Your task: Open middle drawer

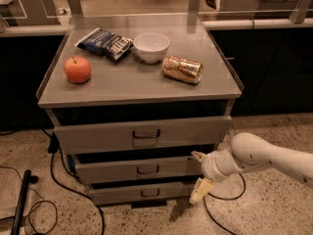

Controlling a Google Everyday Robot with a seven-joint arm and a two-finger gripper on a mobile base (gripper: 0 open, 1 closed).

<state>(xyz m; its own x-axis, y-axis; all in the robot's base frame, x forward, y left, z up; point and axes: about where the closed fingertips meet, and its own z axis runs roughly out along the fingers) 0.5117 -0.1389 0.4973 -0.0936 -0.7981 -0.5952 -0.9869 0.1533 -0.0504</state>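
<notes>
Three-drawer cabinet (137, 84) on speckled floor (274, 214); gripper (199, 174), jaws apart, at right end of middle drawer (139, 169).

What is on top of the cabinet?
An apple, a chip bag, a bowl and a tipped can. Anything beneath the bag is hidden. The gripper is at the middle drawer's right end.

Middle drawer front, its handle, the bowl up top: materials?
Middle drawer: probably painted sheet metal, matte grey, crisp folded edges. Handle: dark bar, metal or plastic, unclear. Bowl: smooth white, likely ceramic or plastic. Gripper open beside the drawer's right end.
</notes>
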